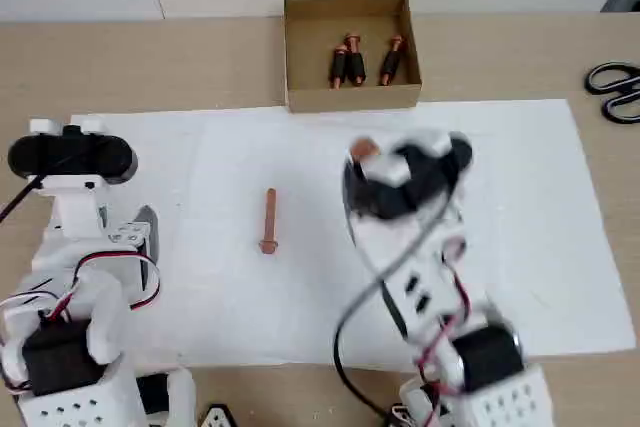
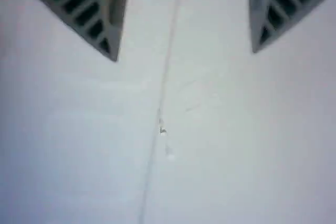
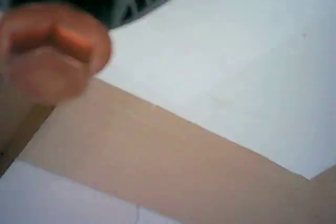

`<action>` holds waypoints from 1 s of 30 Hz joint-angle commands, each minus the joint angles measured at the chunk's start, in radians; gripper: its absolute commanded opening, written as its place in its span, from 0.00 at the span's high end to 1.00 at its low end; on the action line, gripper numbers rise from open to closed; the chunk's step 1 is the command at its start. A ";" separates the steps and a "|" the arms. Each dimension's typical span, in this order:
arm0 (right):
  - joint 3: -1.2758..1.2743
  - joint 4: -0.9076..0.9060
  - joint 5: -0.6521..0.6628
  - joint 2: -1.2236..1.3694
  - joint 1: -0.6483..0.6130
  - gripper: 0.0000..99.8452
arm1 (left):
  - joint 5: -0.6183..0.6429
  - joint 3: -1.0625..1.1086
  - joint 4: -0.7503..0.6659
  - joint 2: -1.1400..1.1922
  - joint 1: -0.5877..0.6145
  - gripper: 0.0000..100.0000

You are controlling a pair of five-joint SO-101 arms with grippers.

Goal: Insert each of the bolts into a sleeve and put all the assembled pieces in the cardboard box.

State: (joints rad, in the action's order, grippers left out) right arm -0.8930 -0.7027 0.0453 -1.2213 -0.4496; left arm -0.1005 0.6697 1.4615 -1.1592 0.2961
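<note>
Copper-coloured metal bolt [image 1: 268, 220] lies well short of the brown cardboard box [image 1: 350, 97]. Judged light, rigid, prone to rolling: grip mid-shank. Left claw [image 2: 184, 51] spread, empty; right claw [image 1: 360, 159] pinches a second copper piece [image 3: 52, 51].

The cardboard box [image 1: 350, 99] stands on the desk [image 1: 150, 57] behind the sheet [image 1: 520, 207], 3 assembled pieces [image 1: 360, 64] in it. 1 bolt [image 1: 269, 220] lies on the sheet, left of the right claw [image 1: 360, 159], which grips a 2nd bolt [image 1: 363, 150]. Scissors [image 1: 615, 92] lie far right.

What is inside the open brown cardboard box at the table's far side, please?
The open brown cardboard box holds three orange bolts fitted in black sleeves, lying side by side on its floor. Its near wall hides the floor strip right behind it.
</note>
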 commanded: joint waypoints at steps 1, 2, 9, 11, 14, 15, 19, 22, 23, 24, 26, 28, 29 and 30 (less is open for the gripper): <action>0.307 0.127 0.009 0.354 0.035 1.00 | -0.002 -0.044 0.006 -0.011 0.005 0.84; 0.367 0.176 0.008 0.447 0.053 1.00 | -0.002 -0.042 0.006 -0.011 0.005 0.84; 0.741 0.532 0.005 1.101 0.162 1.00 | -0.002 -0.042 0.028 -0.011 0.005 0.84; 0.850 0.590 0.006 1.253 0.173 1.00 | -0.002 -0.041 0.029 -0.011 0.002 0.84; 1.010 0.621 0.006 1.454 0.179 1.00 | -0.002 -0.041 0.029 -0.011 0.002 0.84; 1.057 0.622 0.006 1.511 0.179 1.00 | -0.002 -0.041 0.029 -0.011 0.002 0.84; 1.217 0.624 0.006 1.696 0.166 1.00 | -0.002 -0.039 0.029 -0.011 0.002 0.84; 1.295 0.624 0.006 1.793 0.157 1.00 | -0.002 -0.039 0.029 -0.011 0.002 0.84; 1.313 0.624 0.006 1.822 0.157 1.00 | -0.002 -0.039 0.029 -0.011 0.002 0.84; 1.329 0.624 0.006 1.848 0.157 1.00 | -0.002 -0.039 0.029 -0.011 0.002 0.84; 1.347 0.624 0.006 1.894 0.157 1.00 | -0.002 -0.039 0.029 -0.011 0.002 0.84; 1.349 0.624 0.006 1.925 0.157 1.00 | -0.002 -0.039 0.029 -0.011 0.002 0.84; 1.349 0.624 0.006 1.937 0.156 1.00 | -0.002 -0.038 0.029 -0.011 0.000 0.84; 1.349 0.624 0.006 1.945 0.151 1.00 | -0.002 -0.036 0.029 -0.011 0.000 0.84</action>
State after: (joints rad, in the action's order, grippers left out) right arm 0.3682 -0.1089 0.0453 0.7334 -0.2915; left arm -0.1005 0.6697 1.4876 -1.1592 0.2961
